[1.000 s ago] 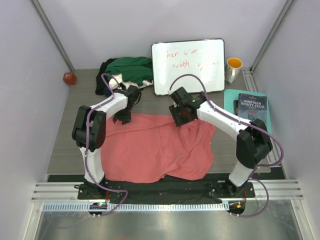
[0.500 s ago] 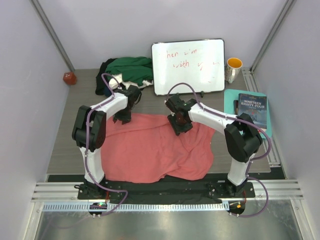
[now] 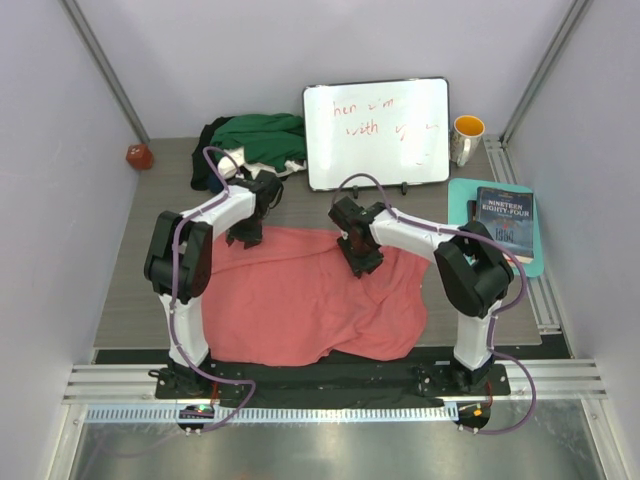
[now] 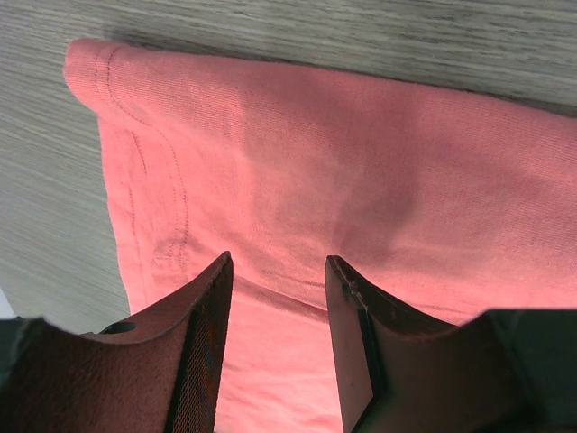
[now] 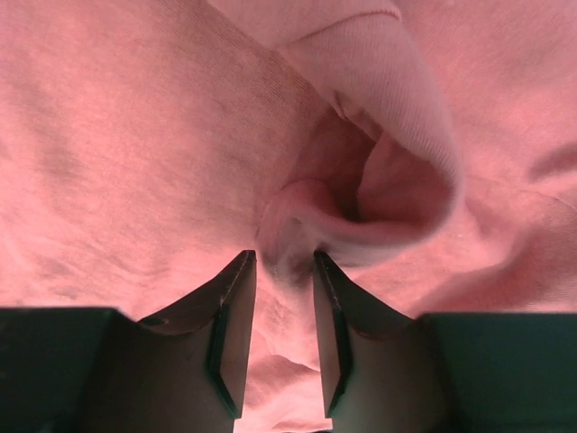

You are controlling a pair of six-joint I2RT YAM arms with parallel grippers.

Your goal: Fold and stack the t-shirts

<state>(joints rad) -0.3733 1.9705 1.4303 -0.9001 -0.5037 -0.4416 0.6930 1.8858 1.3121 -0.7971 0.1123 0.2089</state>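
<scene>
Grey table point(image 3: 125, 290) in front of you: the pink shirt point(image 3: 300, 300) lies spread over its near half, with the other shirts point(image 3: 255, 140) heaped at the back. Your left gripper point(image 4: 275, 262) is over the pink shirt's far-left corner, jaws apart. Your right gripper point(image 5: 284, 257) has its jaws narrowly apart, a raised fold at their tips.

The left arm point(image 3: 205, 215) rises from its base and bends inward at the elbow. The left end effector point(image 3: 245, 236) points down with its jaws moderately apart. The right arm point(image 3: 425, 235) folds sharply at its elbow and stretches leftward toward the middle, and the right end effector point(image 3: 362, 262) points down, its jaws separated by a narrow gap.
</scene>
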